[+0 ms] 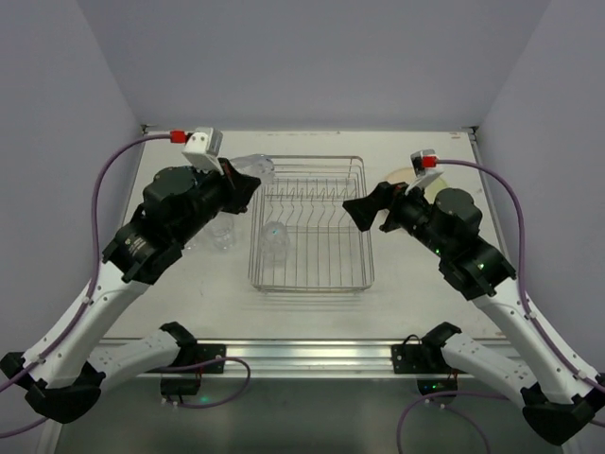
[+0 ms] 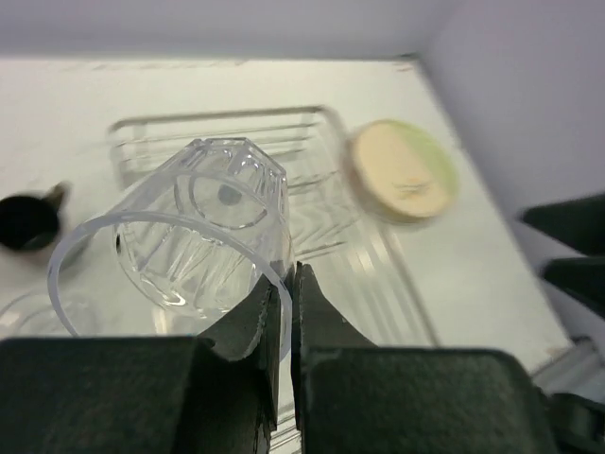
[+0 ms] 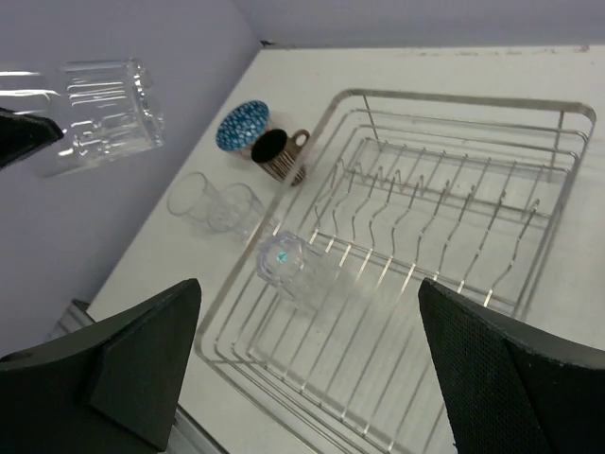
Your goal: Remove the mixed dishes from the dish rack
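Four glasses (image 3: 286, 266) (one bowl (image 3: 243, 126), one mug (image 3: 279, 154)).

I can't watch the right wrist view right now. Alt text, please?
One clear glass sits in the dish rack near its left edge, seen between the open right hand. Beside the rack stand two glasses, a blue bowl and a dark mug; the left hand holds another glass in the air.

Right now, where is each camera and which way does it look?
Top: above, behind the arms, looking down on the rack; both arms show.
Left wrist: on the left hand, looking past shut fingers at its glass.
Right wrist: on the right hand, looking down into the rack between open fingers.
All three see the rack and that glass.
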Robot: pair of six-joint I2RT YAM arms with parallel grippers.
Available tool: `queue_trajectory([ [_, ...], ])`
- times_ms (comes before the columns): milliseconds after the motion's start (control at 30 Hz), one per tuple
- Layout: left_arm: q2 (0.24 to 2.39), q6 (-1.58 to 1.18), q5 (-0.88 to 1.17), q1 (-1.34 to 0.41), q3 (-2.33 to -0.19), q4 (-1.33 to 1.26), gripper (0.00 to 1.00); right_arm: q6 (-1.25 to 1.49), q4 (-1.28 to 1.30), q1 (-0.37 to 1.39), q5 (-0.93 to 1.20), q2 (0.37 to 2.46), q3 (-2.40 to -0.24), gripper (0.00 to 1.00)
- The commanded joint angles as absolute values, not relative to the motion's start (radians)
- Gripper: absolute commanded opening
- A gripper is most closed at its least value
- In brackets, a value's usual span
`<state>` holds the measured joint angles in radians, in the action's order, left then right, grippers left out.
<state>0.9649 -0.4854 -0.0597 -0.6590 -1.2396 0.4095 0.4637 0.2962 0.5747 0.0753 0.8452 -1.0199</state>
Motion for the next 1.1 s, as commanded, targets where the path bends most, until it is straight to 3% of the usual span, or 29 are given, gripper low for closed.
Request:
queue_trajectory([
  [0, 1.056, -0.465, -0.539, -0.65, -1.339, 0.944, 0.0, 0.405, 0.354, 0.575, -0.011, 0.867, -1.065, 0.99],
  [333, 1.186, -0.469, -0.416, -0.56, -1.215, 1.109, 0.0, 0.371, 0.382, 0.575, -0.006, 0.905, -1.058, 0.99],
  [1067, 1.364, -0.405, -0.186, -0.517, -0.948, 0.867, 0.01, 0.36, 0.387, 0.574, -0.005, 0.9, -1.034, 0.99],
])
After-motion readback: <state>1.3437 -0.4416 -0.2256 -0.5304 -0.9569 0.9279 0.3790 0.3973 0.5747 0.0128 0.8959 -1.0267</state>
